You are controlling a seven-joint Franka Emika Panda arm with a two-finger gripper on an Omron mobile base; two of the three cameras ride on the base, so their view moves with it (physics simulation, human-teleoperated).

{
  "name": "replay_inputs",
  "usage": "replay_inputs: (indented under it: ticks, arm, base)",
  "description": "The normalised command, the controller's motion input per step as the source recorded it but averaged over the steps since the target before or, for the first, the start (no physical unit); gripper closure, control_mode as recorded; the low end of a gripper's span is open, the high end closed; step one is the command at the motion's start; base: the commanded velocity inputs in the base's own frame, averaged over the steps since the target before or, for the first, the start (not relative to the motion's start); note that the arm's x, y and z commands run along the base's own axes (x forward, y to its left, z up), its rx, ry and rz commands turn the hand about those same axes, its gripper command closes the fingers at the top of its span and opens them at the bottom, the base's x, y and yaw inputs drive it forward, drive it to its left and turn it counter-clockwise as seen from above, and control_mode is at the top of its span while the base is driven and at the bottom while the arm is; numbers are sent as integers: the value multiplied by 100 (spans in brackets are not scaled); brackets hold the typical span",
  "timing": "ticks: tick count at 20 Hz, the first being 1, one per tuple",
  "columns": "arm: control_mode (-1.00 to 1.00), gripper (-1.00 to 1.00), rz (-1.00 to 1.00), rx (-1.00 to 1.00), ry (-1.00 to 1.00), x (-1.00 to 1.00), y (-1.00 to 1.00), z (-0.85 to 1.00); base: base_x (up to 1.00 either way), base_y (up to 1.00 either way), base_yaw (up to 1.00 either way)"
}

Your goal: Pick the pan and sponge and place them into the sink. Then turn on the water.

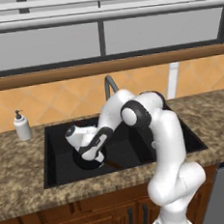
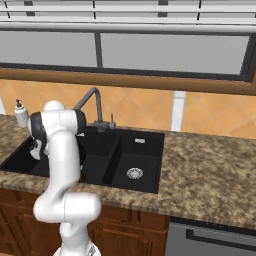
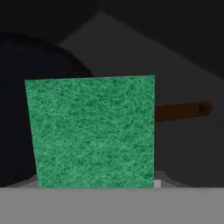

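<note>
Gripper (image 1: 77,136) lowered into the large basin of the sink (image 1: 53,158). Risk: a release from this height could let the sponge (image 3: 92,133) bounce off the pan (image 3: 26,87) lying below, handle (image 3: 181,110) outward, or leave it under the faucet (image 2: 92,102). The fingers stood partly spread, apparently pinching the sponge, held close before the hand camera.

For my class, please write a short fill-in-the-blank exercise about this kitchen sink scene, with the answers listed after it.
1. The sponge in the hand view has a top face coloured ____.
2. The pan lies inside the black ____.
3. The pan's handle is coloured ____.
4. The soap dispenser stands on the ____ beside the sink.

Answers: green; sink; brown; counter
</note>
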Motion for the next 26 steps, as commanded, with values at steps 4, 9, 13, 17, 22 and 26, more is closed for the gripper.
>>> replay_inputs:
  ticks: [4,9,13,17,22,26]
  arm:
    - [-100,100,-1,-12,-7,21,13,-51]
    - [-100,100,-1,-9,-8,20,3,-54]
    - [-100,100,0,-8,-10,10,0,-59]
    - [-100,100,0,0,-20,0,-7,-32]
    - [-100,-100,0,3,-24,-1,-10,-3]
    - [-100,-100,0,9,-26,-18,-3,0]
  base:
    - [0,0,0]
    - [0,0,0]
    - [0,0,0]
    - [0,0,0]
    - [0,0,0]
    - [0,0,0]
